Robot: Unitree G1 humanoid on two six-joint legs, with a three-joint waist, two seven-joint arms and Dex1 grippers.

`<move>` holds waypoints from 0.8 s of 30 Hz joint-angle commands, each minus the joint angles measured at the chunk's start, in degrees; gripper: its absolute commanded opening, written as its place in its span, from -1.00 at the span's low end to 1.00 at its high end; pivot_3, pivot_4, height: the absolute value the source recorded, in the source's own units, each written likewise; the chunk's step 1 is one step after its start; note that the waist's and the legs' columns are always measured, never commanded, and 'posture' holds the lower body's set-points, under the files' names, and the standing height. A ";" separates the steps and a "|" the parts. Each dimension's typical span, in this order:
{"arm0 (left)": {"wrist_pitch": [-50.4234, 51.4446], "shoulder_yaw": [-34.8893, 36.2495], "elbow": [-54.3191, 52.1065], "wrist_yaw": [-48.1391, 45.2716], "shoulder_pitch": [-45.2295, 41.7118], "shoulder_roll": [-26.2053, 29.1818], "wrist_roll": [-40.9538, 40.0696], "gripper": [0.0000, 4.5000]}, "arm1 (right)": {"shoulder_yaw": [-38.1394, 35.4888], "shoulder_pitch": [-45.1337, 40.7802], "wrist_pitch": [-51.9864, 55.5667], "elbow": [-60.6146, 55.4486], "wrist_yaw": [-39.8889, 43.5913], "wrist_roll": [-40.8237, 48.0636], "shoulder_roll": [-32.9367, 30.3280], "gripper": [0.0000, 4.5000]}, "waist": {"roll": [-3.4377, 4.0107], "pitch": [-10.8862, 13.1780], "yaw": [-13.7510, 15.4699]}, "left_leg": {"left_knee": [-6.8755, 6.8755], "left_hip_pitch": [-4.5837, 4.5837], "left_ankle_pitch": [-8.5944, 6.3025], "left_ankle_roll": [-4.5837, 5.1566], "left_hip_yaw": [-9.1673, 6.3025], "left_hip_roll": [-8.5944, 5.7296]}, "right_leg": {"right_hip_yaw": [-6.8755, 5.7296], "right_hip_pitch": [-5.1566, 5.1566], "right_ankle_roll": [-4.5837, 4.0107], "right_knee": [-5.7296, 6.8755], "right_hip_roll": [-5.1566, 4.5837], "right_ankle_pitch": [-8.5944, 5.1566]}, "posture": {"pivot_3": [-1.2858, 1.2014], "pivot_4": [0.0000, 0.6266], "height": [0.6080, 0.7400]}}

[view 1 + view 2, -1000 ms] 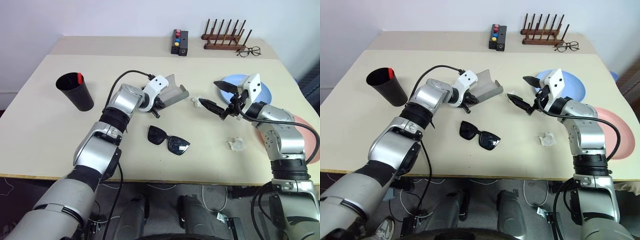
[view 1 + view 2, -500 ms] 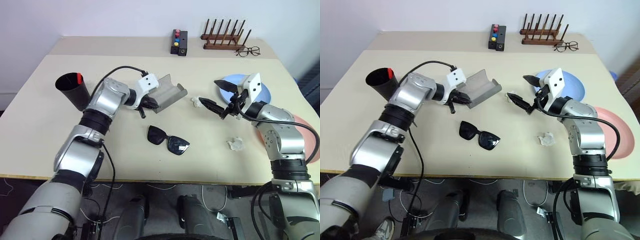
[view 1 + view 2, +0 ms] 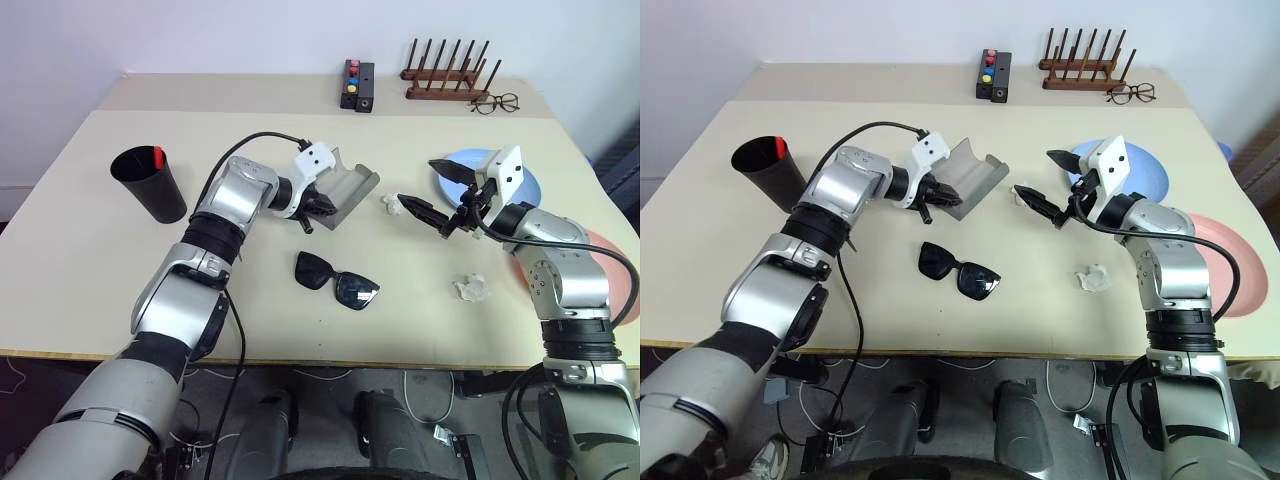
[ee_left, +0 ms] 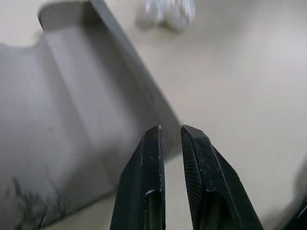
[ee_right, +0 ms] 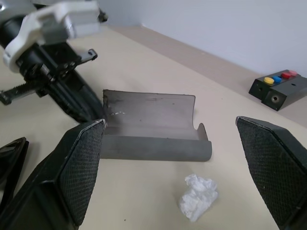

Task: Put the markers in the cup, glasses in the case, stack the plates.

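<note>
Left arm, silver segmented shell with a black cable looped over the forearm, runs from the lower left of the head view up toward frame centre, elbow bent, wrist angled right and down. Left gripper (image 3: pixel 318 205), white wrist housing and two black fingers, sits just left of centre; fingers (image 4: pixel 146 191) nearly together, narrow slit between them. Right arm rises along the right edge, forearm angled in toward centre. Right gripper (image 3: pixel 435 192), same white housing, roughly level, pointing left; its black textured pads (image 5: pixel 84 165) spread fully wide.
</note>
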 commanded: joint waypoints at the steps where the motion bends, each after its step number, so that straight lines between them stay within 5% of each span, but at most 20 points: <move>1: 5.77 4.61 -0.78 1.66 -3.90 -0.49 -3.69 -0.73 | -1.35 -0.34 -0.99 -2.35 -0.07 0.49 -0.97 1.00 | 0.00 0.00 0.03 | 0.01 0.00 0.00 0.00 0.00 0.00 | 0.00 0.00 0.00 0.00 0.00 0.00 | 0.03 -0.52 1.00; 5: 10.97 9.11 -0.20 5.34 -7.25 -1.52 -6.97 -0.85 | -1.24 -0.70 -1.05 -1.95 0.00 0.38 -1.01 1.00 | 0.00 0.00 0.15 | 0.04 -0.01 0.00 0.00 -0.01 -0.01 | 0.00 0.01 0.01 0.01 0.00 -0.01 | 0.03 -0.52 1.00; 8: 14.21 10.52 -1.46 6.72 -8.46 -2.63 -8.74 -0.55 | -1.12 -1.30 -1.26 -1.22 0.13 0.21 -1.03 1.00 | 0.00 0.00 0.15 | 0.06 -0.01 -0.01 0.01 0.00 -0.01 | 0.00 0.03 0.04 0.00 -0.01 -0.02 | 0.03 -0.52 1.00; 15: 23.23 14.22 -3.07 18.84 -10.27 -7.98 -10.82 0.98 | -1.16 -2.46 -1.16 0.56 1.57 0.18 -2.15 1.00 | 0.00 0.00 0.14 | 0.07 0.00 -0.01 0.01 -0.01 -0.02 | 0.00 0.04 0.05 0.01 -0.02 -0.02 | 0.03 -0.52 1.00; 24: 22.34 12.73 0.13 33.90 -8.51 -14.14 -7.73 0.98 | -1.08 -3.81 -1.68 2.98 2.93 0.00 -3.04 1.00 | 0.00 0.00 0.17 | 0.06 0.01 -0.02 0.00 0.00 -0.03 | 0.00 0.04 0.05 0.00 -0.03 -0.02 | 0.03 -0.52 1.00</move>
